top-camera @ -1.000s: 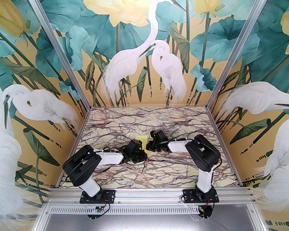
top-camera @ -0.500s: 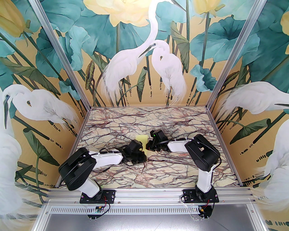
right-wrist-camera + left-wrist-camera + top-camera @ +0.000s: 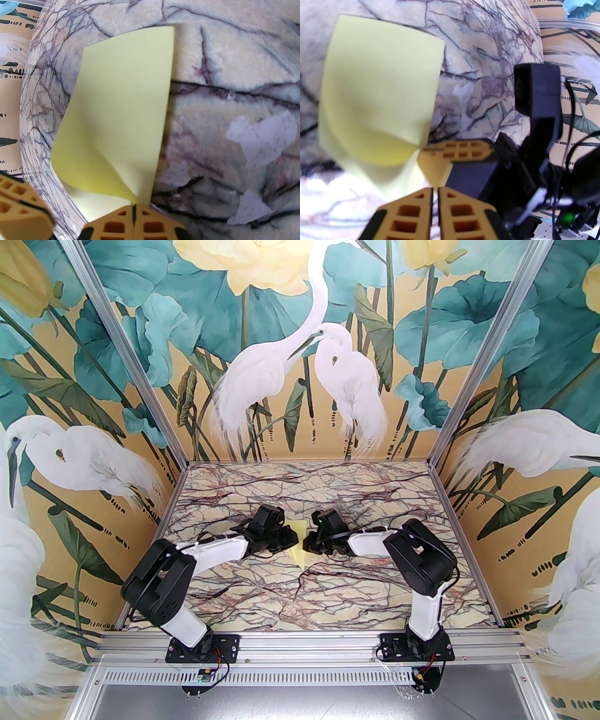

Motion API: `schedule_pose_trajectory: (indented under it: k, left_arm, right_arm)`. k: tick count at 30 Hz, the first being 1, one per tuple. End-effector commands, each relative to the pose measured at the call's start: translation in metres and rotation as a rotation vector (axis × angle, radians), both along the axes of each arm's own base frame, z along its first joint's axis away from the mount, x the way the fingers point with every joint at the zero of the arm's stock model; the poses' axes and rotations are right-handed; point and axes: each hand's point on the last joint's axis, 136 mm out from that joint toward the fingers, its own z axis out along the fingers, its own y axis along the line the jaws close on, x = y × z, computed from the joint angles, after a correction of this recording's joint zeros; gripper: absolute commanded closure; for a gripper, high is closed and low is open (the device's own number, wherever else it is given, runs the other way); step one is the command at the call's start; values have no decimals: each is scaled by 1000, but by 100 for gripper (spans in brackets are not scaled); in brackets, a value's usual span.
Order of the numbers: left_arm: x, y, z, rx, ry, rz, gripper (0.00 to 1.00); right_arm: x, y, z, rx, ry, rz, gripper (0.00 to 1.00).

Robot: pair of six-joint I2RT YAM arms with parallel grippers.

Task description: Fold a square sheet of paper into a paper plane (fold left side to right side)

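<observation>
several pale patches of the tabletop show beside sheet [image 3: 121, 112]

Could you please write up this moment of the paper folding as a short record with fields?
Sheet: pale yellow square sheet of paper, one side lifted and curling over, not creased flat
Left arm's fingers: shut on nothing, clear of the sheet
Right arm's fingers: shut on the sheet's nearest edge
Surface: veined marble-pattern tabletop
</observation>
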Motion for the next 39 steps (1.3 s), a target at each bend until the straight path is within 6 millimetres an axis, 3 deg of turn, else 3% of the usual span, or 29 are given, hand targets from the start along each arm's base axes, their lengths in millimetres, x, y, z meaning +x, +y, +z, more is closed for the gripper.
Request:
schedule_pose_trajectory:
  k: [1,15,25,27,29,32,36,39]
  left_arm:
    - [1,-4,-11,9,24,-27,87]
    - [-2,27,-49,209,97,32,88]
    - [-6,32,-59,234,119,46,89]
    - [-6,32,-61,229,121,48,89]
    - [-7,31,-61,224,125,49,89]
    - [-8,32,-62,221,128,52,89]
    - [-8,30,-62,209,128,52,89]
    - [-9,29,-62,205,130,51,89]
  right_arm:
    - [-1,-8,-16,-44,25,-14,98]
    - [-1,-7,-17,-40,29,-15,98]
    - [-2,-8,-17,-42,29,-14,97]
    - [-1,-7,-12,-37,21,-12,89]
    - [0,-8,-3,-35,2,-17,76]
    - [1,-12,17,-22,-41,-29,70]
    - [-7,-14,36,35,-66,-50,78]
    - [-18,-3,43,103,-54,-23,83]
